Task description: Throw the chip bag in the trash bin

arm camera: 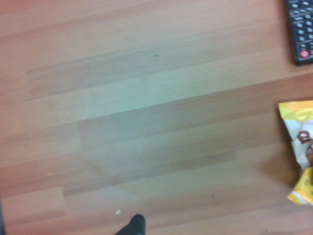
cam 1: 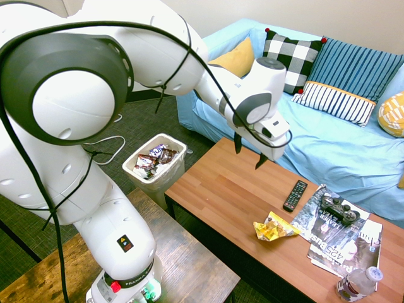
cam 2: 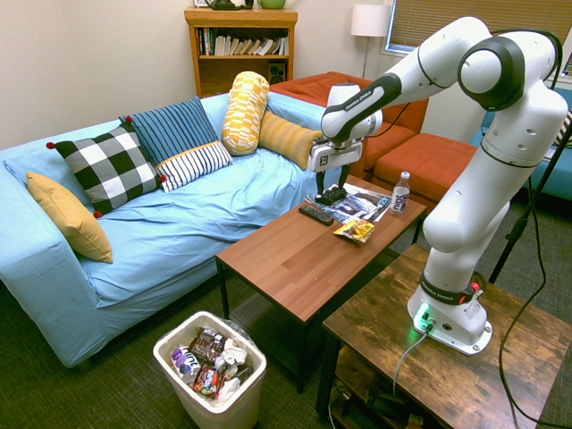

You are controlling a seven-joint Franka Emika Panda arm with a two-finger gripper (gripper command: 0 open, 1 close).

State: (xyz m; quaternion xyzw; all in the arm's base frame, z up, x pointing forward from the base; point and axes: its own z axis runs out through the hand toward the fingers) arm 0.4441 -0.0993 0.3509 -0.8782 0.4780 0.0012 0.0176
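The gripper (cam 1: 248, 152) hangs mid-frame above the table (cam 1: 221, 189), jaws spread wide, holding nothing. Only the wrist view shows the chip bag (arm camera: 299, 152) close, at its right edge.

Bare tabletop (cam 1: 221, 189) between trash bin (cam 1: 154, 163) and chip bag (cam 1: 273, 228).

Living room in a home: blue sofa (cam 2: 170, 223) with patterned cushions (cam 2: 107, 165), wooden coffee table (cam 2: 304, 259) bearing remote control (cam 1: 295, 195) and magazines (cam 1: 341, 237), bookshelf (cam 2: 239, 45), floor lamp (cam 2: 369, 22), orange ottoman (cam 2: 429, 161), carpeted floor
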